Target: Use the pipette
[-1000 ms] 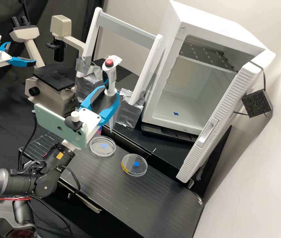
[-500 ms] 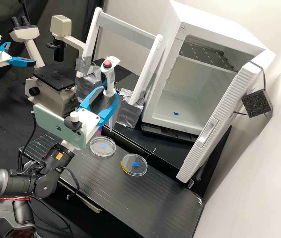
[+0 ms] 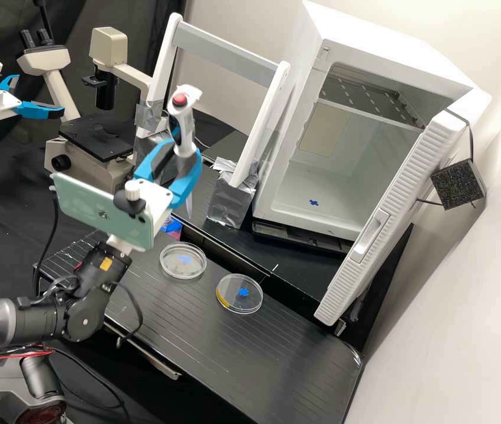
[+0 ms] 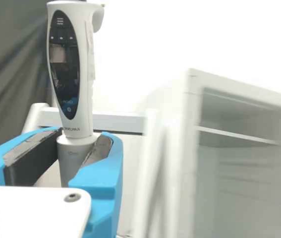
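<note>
In the high view my gripper (image 3: 183,154) is shut on the pipette (image 3: 187,125), whose white body with a red button stands nearly upright. Its narrow tip hangs below the blue fingers, above and behind the petri dishes. One clear dish (image 3: 183,261) with a blue mark lies on the black bench; a second dish (image 3: 239,294), with a blue mark and a yellow edge, lies to its right. In the wrist view the gripper (image 4: 78,153) holds the pipette (image 4: 83,74) by its grey lower part, its dark display showing.
A white frame (image 3: 227,56) with foil-wrapped feet (image 3: 231,200) rises behind the gripper. The open white incubator (image 3: 345,147) stands at the right, its door (image 3: 392,218) swung forward. A microscope (image 3: 94,141) stands back left, with a second arm's gripper near it.
The gripper has moved left and slightly up in the high view, carrying the pipette with it away from the frame's right foot. Both dishes have stayed in place.
</note>
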Motion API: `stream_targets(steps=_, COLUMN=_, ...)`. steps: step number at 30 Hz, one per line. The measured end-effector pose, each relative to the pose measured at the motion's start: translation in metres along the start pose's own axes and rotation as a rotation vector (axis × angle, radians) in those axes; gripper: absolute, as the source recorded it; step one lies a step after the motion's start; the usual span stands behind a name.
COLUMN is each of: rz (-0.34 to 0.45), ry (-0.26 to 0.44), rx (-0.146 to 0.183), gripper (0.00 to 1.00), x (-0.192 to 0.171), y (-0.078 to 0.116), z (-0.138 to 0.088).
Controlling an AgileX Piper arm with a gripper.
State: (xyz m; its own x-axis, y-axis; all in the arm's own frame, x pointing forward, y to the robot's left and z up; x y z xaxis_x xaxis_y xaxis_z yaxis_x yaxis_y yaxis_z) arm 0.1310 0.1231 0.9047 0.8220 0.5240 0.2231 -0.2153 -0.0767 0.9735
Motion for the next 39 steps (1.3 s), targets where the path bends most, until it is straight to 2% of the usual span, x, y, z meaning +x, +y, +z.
stream_targets(steps=2, rz=-0.057, ry=0.019, rx=0.027, gripper=0.0, x=0.016, y=-0.002, z=-0.009)
stream_targets(steps=3, rz=-0.082, ry=0.013, rx=0.024, gripper=0.0, x=0.023, y=-0.003, z=-0.011)
stream_targets(steps=6, rz=-0.155, ry=0.03, rx=-0.018, gripper=0.0, x=0.05, y=-0.005, z=-0.023)
stream_targets(steps=10, rz=-0.203, ry=-0.014, rx=-0.058, gripper=0.0, x=0.083, y=-0.003, z=-0.029)
stream_targets(steps=14, rz=-0.221, ry=-0.082, rx=-0.054, gripper=0.0, x=0.116, y=0.004, z=-0.032)
stream_targets(steps=20, rz=-0.239, ry=-0.123, rx=-0.006, gripper=0.0, x=0.153, y=0.017, z=-0.039)
stream_targets(steps=23, rz=-0.241, ry=-0.136, rx=-0.035, gripper=0.0, x=0.17, y=0.023, z=-0.043)
stream_targets(steps=26, rz=-0.241, ry=-0.159, rx=-0.035, gripper=0.0, x=0.184, y=0.025, z=-0.046)
stream_targets(steps=31, rz=-0.269, ry=-0.196, rx=-0.038, gripper=0.0, x=0.202, y=0.02, z=-0.051)
stream_targets(steps=36, rz=-0.305, ry=-0.22, rx=-0.025, gripper=0.0, x=0.216, y=0.01, z=-0.057)
stream_targets(steps=39, rz=-0.328, ry=-0.274, rx=-0.007, gripper=0.0, x=0.225, y=0.007, z=-0.056)
